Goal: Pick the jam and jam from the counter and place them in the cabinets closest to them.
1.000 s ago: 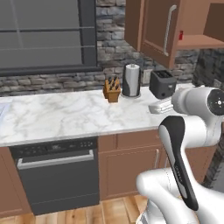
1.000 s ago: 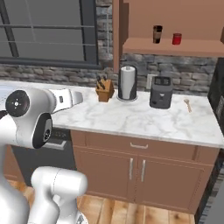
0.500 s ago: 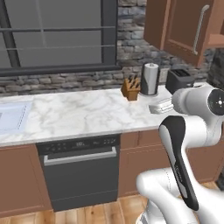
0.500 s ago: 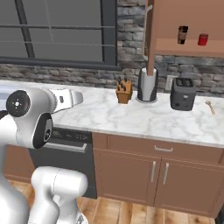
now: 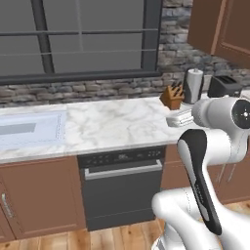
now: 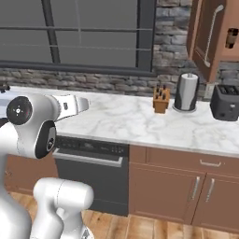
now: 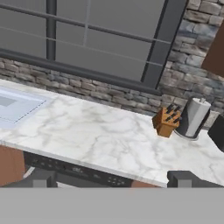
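Tabletop (image 7: 100, 140) spreads wide and bare ahead of the jaws (image 7: 109, 179), which stand spread apart and grasp nothing. My judgement: the base is travelling toward a jar, so the arm is best kept tucked and level, clear of the marble's front edge below the jaws, until a jam comes into sight. No jam can be made out on the marble. Beyond the jaws and to their left lies the sink (image 7: 13, 107). Up and to their right hangs an open cabinet door (image 6: 205, 35); something small and dark on the shelf behind it is too small to name. Paper-towel roll (image 7: 193, 117), toaster (image 6: 225, 101) and knife block (image 7: 166, 121) crowd the far right.
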Controlling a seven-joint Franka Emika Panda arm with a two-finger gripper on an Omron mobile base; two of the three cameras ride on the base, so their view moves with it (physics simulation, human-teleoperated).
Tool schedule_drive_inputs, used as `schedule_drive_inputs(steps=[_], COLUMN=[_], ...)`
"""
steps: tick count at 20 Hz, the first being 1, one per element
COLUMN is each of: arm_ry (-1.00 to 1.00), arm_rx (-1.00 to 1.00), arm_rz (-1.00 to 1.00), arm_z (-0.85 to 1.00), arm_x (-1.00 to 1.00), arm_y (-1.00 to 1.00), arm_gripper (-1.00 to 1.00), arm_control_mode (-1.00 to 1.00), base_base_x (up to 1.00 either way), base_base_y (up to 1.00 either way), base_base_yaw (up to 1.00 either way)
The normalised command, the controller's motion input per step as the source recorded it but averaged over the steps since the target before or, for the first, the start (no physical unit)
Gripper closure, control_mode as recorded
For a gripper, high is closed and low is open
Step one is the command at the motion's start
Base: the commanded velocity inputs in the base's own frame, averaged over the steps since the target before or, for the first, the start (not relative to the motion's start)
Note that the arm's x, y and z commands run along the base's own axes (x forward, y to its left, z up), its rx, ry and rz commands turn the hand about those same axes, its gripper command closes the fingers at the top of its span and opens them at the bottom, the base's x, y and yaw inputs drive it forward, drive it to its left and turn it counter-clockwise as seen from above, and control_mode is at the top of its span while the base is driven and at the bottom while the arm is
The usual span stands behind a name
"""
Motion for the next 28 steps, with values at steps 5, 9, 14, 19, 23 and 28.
schedule_drive_inputs(steps=[5,9,14,19,23,28], arm_ry=[0.00,0.00,0.00,0.00,0.00,0.00], arm_rx=[0.00,0.00,0.00,0.00,0.00,0.00], arm_rz=[0.00,0.00,0.00,0.00,0.00,0.00], arm_z=[0.00,0.00,0.00,0.00,0.00,0.00], arm_x=[0.00,0.00,0.00,0.00,0.00,0.00], arm_y=[0.00,0.00,0.00,0.00,0.00,0.00], arm_gripper=[-1.00,-1.00,-1.00,-1.00,-1.00,-1.00], arm_control_mode=[1.00,1.00,1.00,1.00,1.00,1.00], base_base_x=[-0.24,-0.24,-0.23,-0.25,-0.27,-0.26], base_base_y=[0.75,0.76,0.77,0.76,0.74,0.75], base_base_yaw=[0.00,0.00,0.00,0.00,0.00,0.00])
